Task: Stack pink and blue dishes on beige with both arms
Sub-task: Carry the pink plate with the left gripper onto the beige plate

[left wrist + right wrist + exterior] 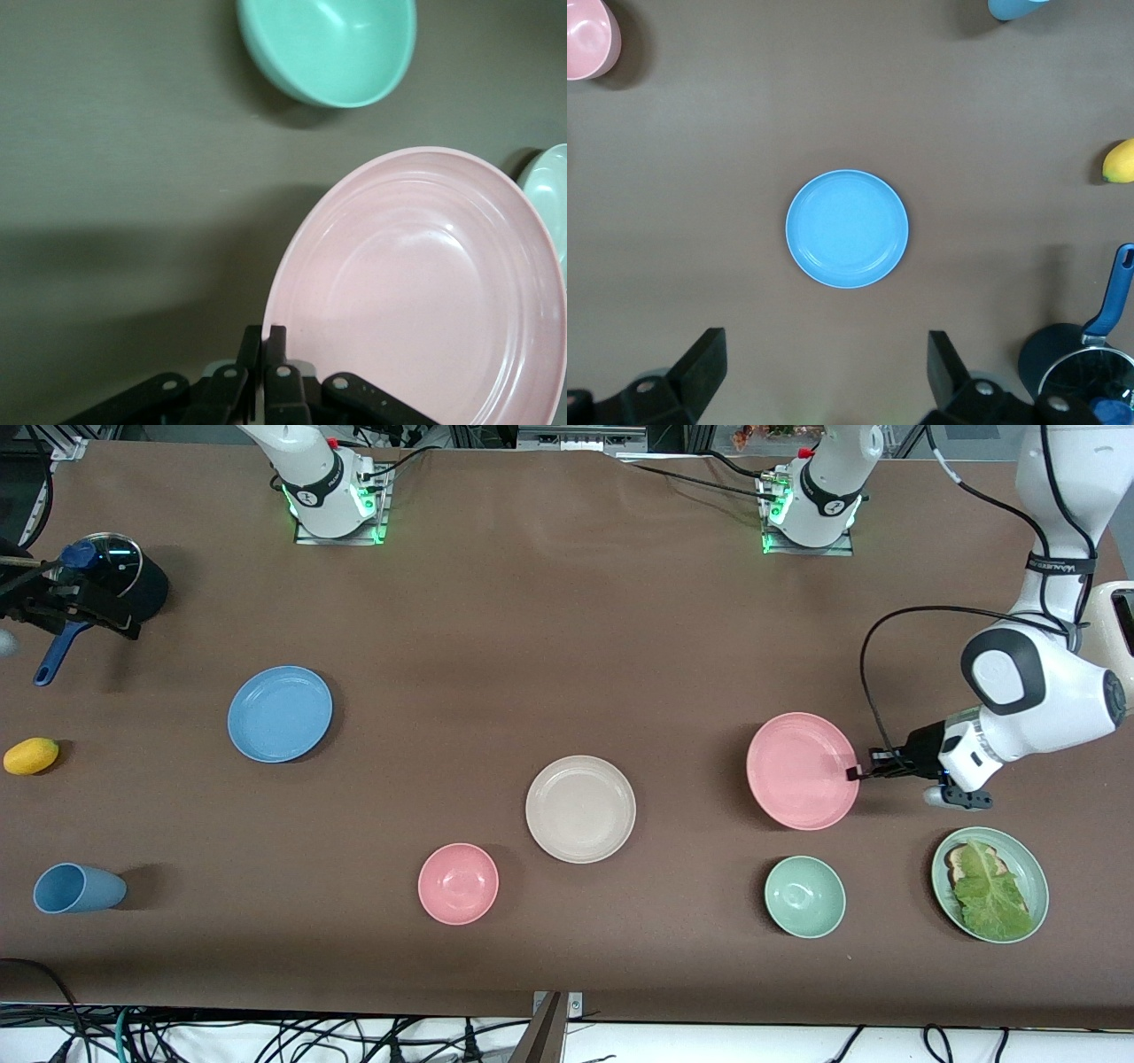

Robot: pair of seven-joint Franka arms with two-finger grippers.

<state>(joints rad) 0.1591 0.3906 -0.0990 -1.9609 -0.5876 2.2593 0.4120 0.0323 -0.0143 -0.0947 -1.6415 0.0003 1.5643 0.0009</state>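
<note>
The pink dish (797, 766) lies toward the left arm's end of the table. My left gripper (855, 773) is shut on its rim, on the side toward that end. In the left wrist view the two fingers (276, 341) pinch the rim of the pink dish (425, 292). The beige plate (580, 809) sits near the table's middle, bare. The blue dish (280, 714) lies toward the right arm's end. My right gripper (80, 607) hangs high beside the black pot, open. The right wrist view shows the right gripper (824, 350) open and empty, with the blue dish (847, 228) far below it.
Nearer the front camera than the plates are a pink bowl (458, 883), a green bowl (804, 896), and a pale green plate (1032, 868) with lettuce. A blue cup (75, 888), a yellow fruit (31, 755) and a black pot (133, 584) stand at the right arm's end.
</note>
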